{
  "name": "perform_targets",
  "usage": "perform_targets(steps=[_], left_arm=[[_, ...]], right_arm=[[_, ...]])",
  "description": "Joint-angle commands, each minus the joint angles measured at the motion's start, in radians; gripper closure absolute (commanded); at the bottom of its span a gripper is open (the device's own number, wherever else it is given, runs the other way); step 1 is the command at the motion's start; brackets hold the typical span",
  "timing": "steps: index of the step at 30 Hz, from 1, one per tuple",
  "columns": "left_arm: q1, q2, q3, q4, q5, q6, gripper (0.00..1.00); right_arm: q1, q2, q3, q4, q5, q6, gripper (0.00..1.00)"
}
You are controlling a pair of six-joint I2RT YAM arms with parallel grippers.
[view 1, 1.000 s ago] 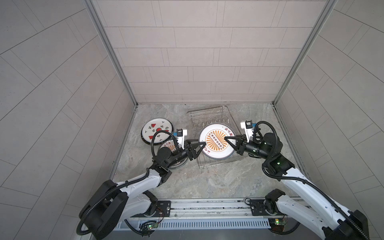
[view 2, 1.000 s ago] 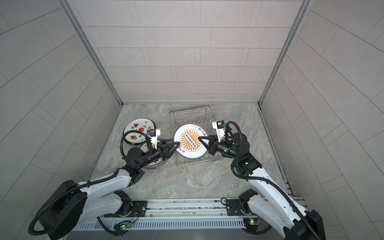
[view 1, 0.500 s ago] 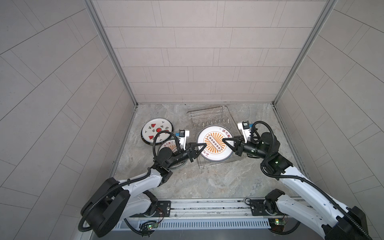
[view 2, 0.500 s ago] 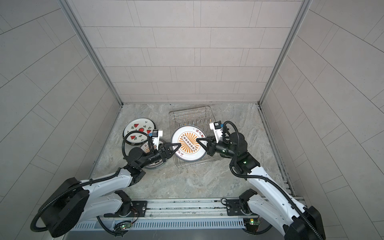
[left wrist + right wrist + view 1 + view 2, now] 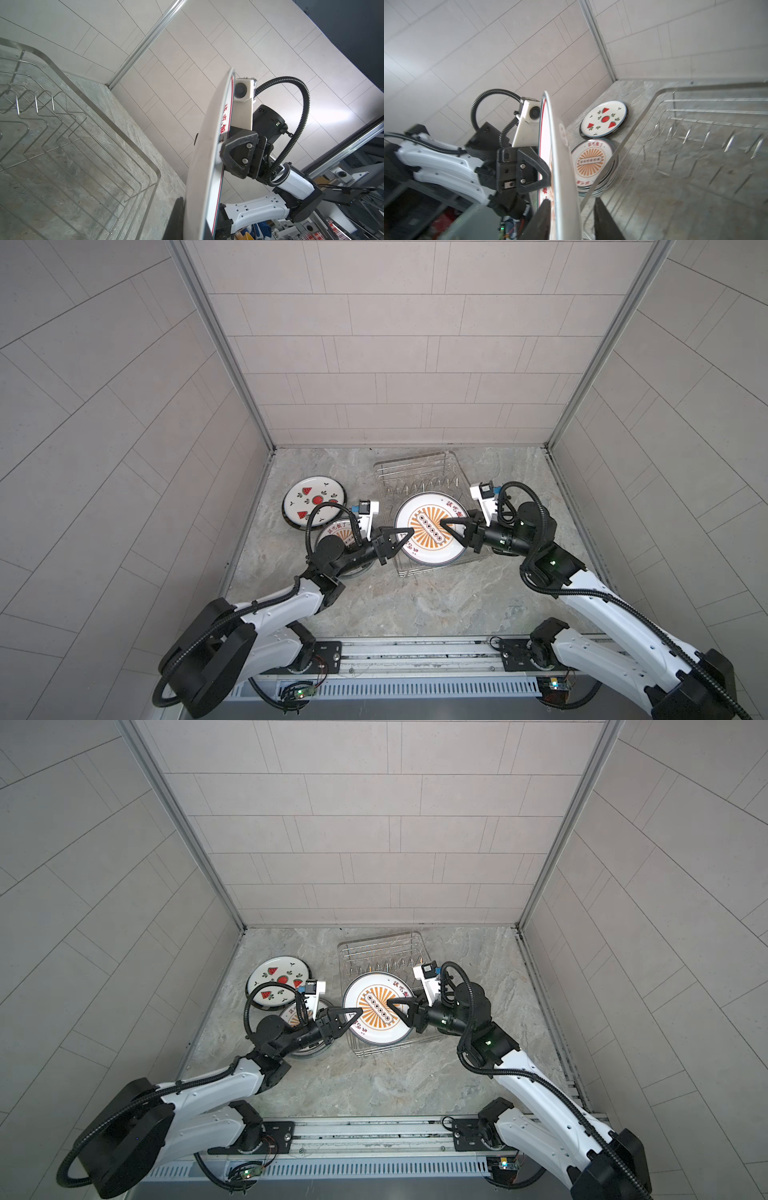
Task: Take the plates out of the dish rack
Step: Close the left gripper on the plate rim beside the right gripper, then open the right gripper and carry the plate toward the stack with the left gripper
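So the handoff is happening right now. A second back the right gripper point(image 5: 449, 531) was clamped on the sunburst plate point(image 5: 428, 526) and the left gripper point(image 5: 409, 532) was hanging wide open beside it. Now the left one is pinching the plate's left rim tight, and the right one's jaws are spreading apart around the right rim. You can see the gap behind the plate in the right wrist view.

I reckon that means the left arm is taking over, probably to carry it to the stack of plates point(image 5: 332, 531) on the left, near the watermelon plate point(image 5: 314, 500).

The plate is hanging over the near end of the dish rack point(image 5: 419, 475), which is otherwise looking empty. Its painted face is pointing up and a bit toward the near side. Being round, it isn't really showing a long axis, but the dotted bar in its pattern is running from far-left to near-right.
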Motion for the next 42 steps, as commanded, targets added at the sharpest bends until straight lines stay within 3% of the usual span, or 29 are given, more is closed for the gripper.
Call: perform_targets(steps=[1,3,9,17,23,27,29,32,36,39,42], left_arm=[[-0.004,-0.034,0.009,0.055,0.011,-0.009,1.00],[-0.004,-0.039,0.007,0.067,0.005,-0.020,1.00],[-0.004,-0.105,0.002,-0.074,-0.080,0.030,1.00],[-0.003,-0.291,0.002,-0.430,-0.363,0.103,1.00],[0.008,-0.418,-0.009,-0.573,-0.513,0.079,1.00],[0.031,-0.461,-0.008,-0.676,-0.599,0.006,1.00],[0.062,-0.482,0.002,-0.739,-0.590,-0.081,1.00],[0.085,-0.522,0.001,-0.764,-0.584,-0.117,1.00],[0.088,-0.601,0.007,-0.939,-0.728,-0.166,1.00],[0.100,-0.661,0.008,-1.085,-0.800,-0.273,1.00],[0.106,-0.712,0.031,-1.226,-0.850,-0.357,1.00]], right_arm=[[0.007,0.009,0.045,-0.035,0.008,-0.033,0.40],[0.011,0.024,0.056,-0.049,0.003,-0.039,0.24],[0.022,0.037,0.068,-0.087,0.064,-0.041,0.00],[0.024,-0.037,0.042,-0.123,0.219,-0.062,0.00],[0.033,-0.072,0.027,-0.136,0.290,-0.094,0.00],[0.068,-0.096,0.025,-0.166,0.335,-0.145,0.00],[0.087,-0.113,0.021,-0.188,0.399,-0.162,0.00],[0.103,-0.137,0.008,-0.187,0.429,-0.186,0.00],[0.130,-0.132,0.010,-0.187,0.412,-0.217,0.00],[0.169,-0.092,0.028,-0.194,0.409,-0.255,0.00],[0.216,-0.058,0.054,-0.223,0.507,-0.284,0.00]])
